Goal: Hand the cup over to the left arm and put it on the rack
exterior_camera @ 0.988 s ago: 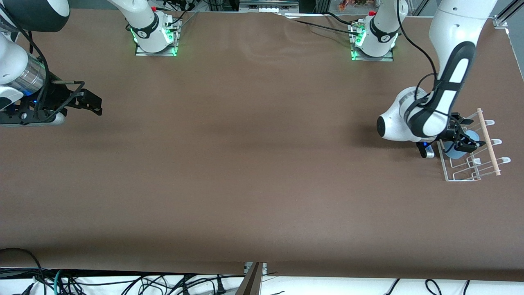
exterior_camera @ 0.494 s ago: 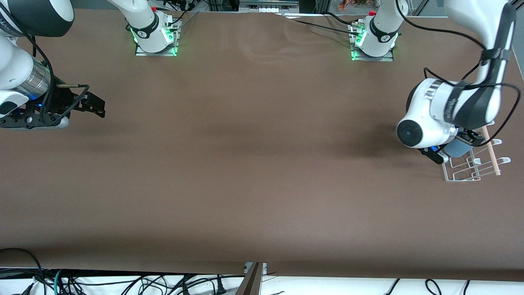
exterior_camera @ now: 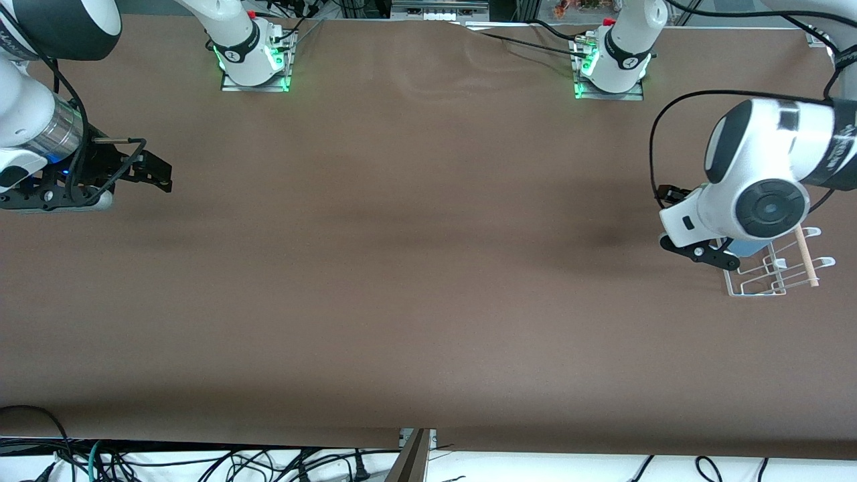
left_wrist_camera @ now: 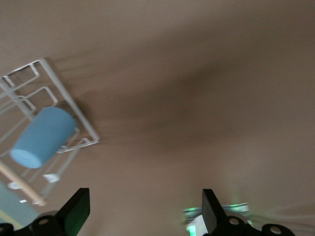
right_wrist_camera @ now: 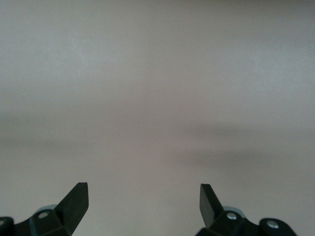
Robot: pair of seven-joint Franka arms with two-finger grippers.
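- The cup, a small light-blue handleless tumbler, is seen lying tilted on its side in the rack, apart from the gripper.
- The rack, a white wire frame with upright loops and a light wooden rod along one side, is set on the table at the left arm's end.
- The left arm, glossy white with black joints, is held above the rack, its gripper spread wide and empty.

The left gripper has let go of the light-blue cup, spread wide and risen off the wire dish rack; the wrist has swung toward three o'clock.
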